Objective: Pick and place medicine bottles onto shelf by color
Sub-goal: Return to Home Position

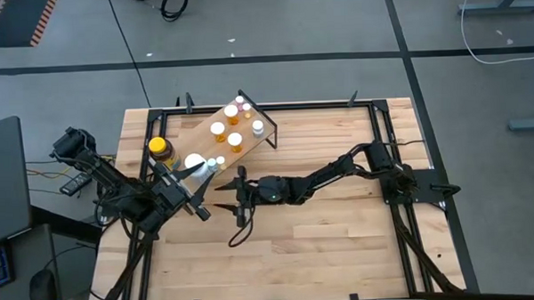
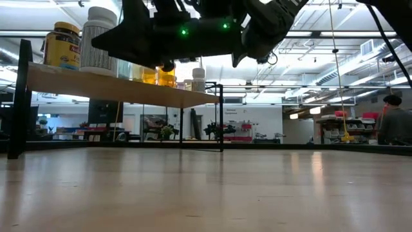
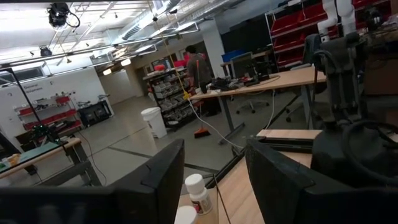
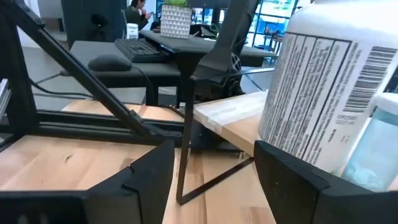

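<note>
Plywood forms the rectangular shelf board [image 1: 195,135], carried on a thin black metal frame at the far left of the butcher-block tabletop [image 1: 342,254]. Its long axis runs diagonally in the high view. Every medicine bottle in view stands upright on it:

- amber jar with yellow lid [image 1: 160,150] and large white-capped bottle [image 1: 194,161], at the end nearest the left arm;
- orange vials with white caps [image 1: 217,129], toward the far end;
- tiny teal vials [image 1: 216,162], at the near edge.

The left gripper [image 1: 197,190] hangs well above that near edge, by the large white-capped bottle. Its fingers [image 3: 158,180] are part open with nothing between them. The right gripper [image 1: 236,194] sits well below the left one, reaching in from the right. Its fingers [image 4: 292,180] are likewise part open and empty.

The shelf lies ahead of both sets of jaws, so the retreat to home calls for drawing back away from the board; the right gripper is the nearer to the bottles and needs the more care.

The large bottle's label shows a barcode and columns of fine print in the right wrist view. The text is probably dosage information, but none of it can be read.
</note>
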`<state>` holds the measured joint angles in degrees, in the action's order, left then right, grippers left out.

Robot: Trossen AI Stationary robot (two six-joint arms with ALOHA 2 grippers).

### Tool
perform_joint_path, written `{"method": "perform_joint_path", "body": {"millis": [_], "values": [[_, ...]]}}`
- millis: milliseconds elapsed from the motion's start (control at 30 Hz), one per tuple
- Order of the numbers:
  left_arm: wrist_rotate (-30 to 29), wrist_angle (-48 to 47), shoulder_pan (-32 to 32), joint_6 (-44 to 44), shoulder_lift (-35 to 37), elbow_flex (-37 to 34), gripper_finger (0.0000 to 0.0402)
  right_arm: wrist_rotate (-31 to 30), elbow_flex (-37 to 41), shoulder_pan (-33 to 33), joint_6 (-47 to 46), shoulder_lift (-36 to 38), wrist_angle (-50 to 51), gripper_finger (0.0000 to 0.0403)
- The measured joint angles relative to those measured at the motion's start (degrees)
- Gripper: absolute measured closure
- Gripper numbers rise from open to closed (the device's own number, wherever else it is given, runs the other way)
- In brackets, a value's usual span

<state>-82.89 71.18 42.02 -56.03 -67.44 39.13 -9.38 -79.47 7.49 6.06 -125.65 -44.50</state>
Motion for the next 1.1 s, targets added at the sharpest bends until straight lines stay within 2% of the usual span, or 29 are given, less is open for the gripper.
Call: {"method": "perform_joint_path", "body": {"millis": [233, 433, 833, 1100], "values": [[0.0, -0.01, 0.01, 0.15, 0.0, 0.0, 0.0222, 0.76, 0.01, -0.44, 1.51, -0.02, -1.82, 0.0173], [0.0, 0.0, 0.01, 0.24, -0.02, -0.01, 0.0224, 6.37, 0.01, -2.07, 1.05, -0.02, -2.64, 0.0173], [0.02, 0.0, 0.0, 0.32, -0.02, -0.01, 0.0221, 6.49, -0.09, -3.98, 1.08, 0.01, -3.82, 0.0173], [-0.01, -0.01, 0.05, 0.16, -0.02, 0.0, 0.022, 7.61, -0.89, -3.54, 1.04, 0.09, 0.12, 0.0173]]}}
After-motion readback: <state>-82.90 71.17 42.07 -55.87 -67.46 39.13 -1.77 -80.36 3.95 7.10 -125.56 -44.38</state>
